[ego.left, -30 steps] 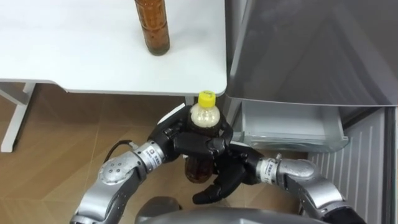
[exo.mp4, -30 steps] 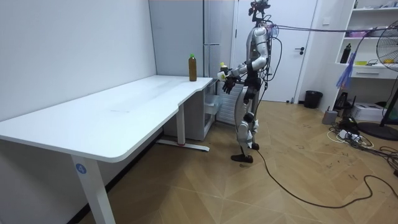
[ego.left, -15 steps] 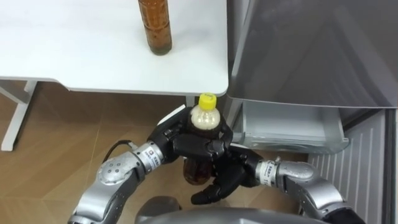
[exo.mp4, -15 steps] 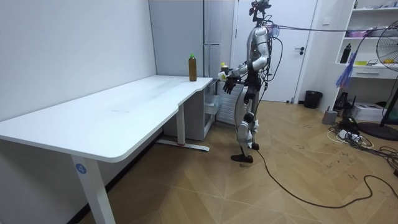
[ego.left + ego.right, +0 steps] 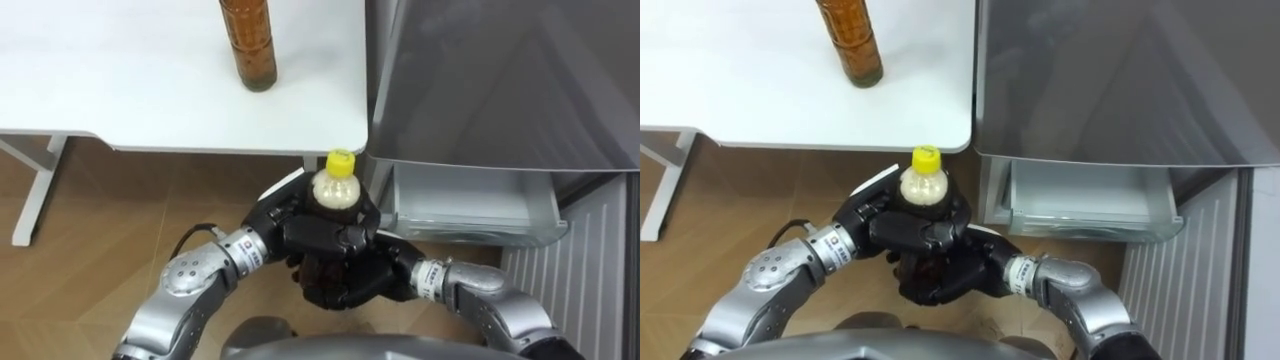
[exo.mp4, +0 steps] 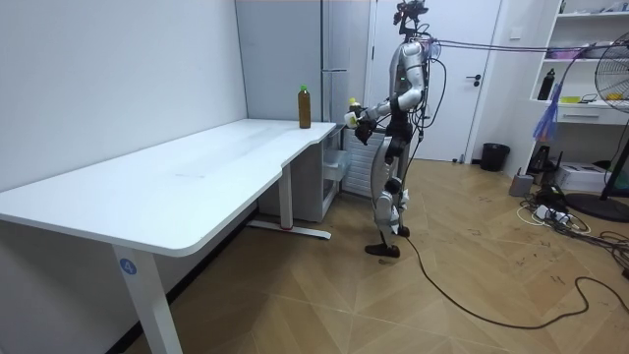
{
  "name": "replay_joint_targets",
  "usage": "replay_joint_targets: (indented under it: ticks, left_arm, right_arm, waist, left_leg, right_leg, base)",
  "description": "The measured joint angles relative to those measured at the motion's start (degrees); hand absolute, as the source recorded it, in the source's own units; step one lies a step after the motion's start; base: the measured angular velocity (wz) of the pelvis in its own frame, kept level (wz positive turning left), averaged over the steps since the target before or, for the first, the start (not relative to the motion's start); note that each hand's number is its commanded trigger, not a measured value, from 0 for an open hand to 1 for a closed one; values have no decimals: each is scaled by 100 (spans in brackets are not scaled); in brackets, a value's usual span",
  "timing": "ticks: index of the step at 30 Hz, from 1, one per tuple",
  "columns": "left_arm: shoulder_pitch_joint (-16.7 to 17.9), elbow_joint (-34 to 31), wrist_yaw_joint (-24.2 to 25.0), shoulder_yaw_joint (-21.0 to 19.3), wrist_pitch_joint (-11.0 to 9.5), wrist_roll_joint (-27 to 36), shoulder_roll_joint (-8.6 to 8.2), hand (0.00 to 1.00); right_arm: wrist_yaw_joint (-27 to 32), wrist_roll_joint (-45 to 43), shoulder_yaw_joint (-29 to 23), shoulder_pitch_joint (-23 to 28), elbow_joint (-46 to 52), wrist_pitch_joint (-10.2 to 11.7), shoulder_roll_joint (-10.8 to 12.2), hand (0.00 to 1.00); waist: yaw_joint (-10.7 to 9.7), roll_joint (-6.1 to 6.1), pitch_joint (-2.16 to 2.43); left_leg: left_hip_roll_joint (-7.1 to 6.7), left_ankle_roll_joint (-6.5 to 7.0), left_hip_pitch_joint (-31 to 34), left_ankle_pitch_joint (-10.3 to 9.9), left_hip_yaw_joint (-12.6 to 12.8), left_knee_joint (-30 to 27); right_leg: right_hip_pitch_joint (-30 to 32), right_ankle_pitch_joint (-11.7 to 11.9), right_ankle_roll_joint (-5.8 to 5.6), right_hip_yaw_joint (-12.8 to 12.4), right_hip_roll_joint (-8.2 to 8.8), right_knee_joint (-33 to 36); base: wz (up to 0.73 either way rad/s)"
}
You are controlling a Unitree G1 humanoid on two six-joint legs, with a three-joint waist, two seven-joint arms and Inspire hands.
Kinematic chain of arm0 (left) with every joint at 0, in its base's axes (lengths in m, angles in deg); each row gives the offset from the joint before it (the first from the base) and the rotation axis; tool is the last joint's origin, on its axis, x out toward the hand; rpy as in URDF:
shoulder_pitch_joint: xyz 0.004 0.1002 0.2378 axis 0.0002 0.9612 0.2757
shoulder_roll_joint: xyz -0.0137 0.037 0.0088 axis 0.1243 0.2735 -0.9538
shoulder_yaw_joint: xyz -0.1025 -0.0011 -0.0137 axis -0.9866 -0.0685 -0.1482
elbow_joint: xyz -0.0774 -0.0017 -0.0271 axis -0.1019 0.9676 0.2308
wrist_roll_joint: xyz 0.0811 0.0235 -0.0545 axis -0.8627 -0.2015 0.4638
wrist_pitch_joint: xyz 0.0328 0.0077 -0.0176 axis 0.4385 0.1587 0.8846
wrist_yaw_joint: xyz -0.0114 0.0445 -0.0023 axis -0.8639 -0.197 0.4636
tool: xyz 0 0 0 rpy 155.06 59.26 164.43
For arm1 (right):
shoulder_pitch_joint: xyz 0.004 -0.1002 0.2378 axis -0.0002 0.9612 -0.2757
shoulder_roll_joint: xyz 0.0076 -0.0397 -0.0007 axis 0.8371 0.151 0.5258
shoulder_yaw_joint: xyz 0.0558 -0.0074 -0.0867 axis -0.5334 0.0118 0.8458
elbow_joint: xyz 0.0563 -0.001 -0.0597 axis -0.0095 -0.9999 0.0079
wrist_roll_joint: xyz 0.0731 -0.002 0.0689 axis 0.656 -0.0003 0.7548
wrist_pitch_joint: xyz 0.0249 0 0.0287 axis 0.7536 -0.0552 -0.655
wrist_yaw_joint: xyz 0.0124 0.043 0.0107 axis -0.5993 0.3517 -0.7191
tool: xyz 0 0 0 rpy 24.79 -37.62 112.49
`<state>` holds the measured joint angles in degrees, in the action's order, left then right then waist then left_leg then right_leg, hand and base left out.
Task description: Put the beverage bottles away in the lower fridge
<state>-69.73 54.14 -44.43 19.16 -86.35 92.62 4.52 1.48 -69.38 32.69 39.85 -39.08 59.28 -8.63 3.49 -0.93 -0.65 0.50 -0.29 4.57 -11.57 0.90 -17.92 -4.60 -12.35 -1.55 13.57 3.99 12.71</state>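
Bottles, two counted. We log the first bottle (image 5: 336, 192): yellow cap, pale neck and brown liquid below. It is upright at lower centre of the frame, off the desk and in front of the fridge drawer, not in it.

Left hand (image 5: 296, 228), one: fingers curled round the bottle's shoulder, just under the cap.

Right hand (image 5: 368, 282), one: closing about the bottle's lower part from below and from the right. Only the left hand clasps it so far.

Second bottle (image 5: 248, 45), brown, stands upright on the desk (image 5: 120, 90) at top, left of centre. Its upper part is cut off by the frame edge, and it is well apart from the hands.

Desk, one, white, across the upper left; its rounded corner sits just beside the fridge (image 5: 500, 80).

Fridge, one, grey, upper right.

Drawer (image 5: 470, 205), one, pulled out beneath the grey door, right of centre.

In the room view we place the robot standing at the desk's far end, beside the fridge, both hands raised before its chest.
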Motion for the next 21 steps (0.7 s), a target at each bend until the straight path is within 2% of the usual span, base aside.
replay_joint_targets:
  ticks: [11, 12, 13, 15, 21]
  left_arm:
    - [-52, -12, -1, 88, 10, 113, -8, 100]
    - [-51, -11, -1, 88, 25, 189, -7, 76]
    - [-53, -11, -2, 93, 31, 231, -8, 76]
    - [-62, -11, -4, 104, 30, 249, -7, 0]
    - [-72, -13, -9, 179, 28, 271, 10, 0]
  right_arm:
    - [82, 7, 41, 13, 0, -1, 4, 100]
    - [83, 14, 40, 13, -1, -1, 4, 100]
    - [83, 50, 40, 13, -1, -1, 5, 100]
    - [83, 75, 40, 13, 0, -1, 4, 100]
    - [83, 96, 97, 25, -1, -3, -11, 100]
  waist:
    - [9, -23, -9]
    - [4, -25, -11]
    - [-4, -29, -13]
    - [-4, -29, -13]
    - [-10, -30, -14]
  left_leg:
    - [1, 0, -6, 0, 53, 53]
    - [1, 0, -4, 0, 53, 47]
    - [1, 0, -3, 0, 54, 44]
    - [0, 0, -7, 0, 57, 42]
    - [2, 0, 1, 0, 59, 36]
  right_leg:
    - [48, 0, 0, -76, 2, -6]
    - [51, 0, 0, -74, 2, -6]
    - [51, 0, 0, -71, 2, -6]
    - [49, 0, 0, -71, 3, -6]
    - [51, 0, 0, -70, 4, -3]
  base:
    - [-3]
    - [0]
    - [0]
    - [0]
    - [0]
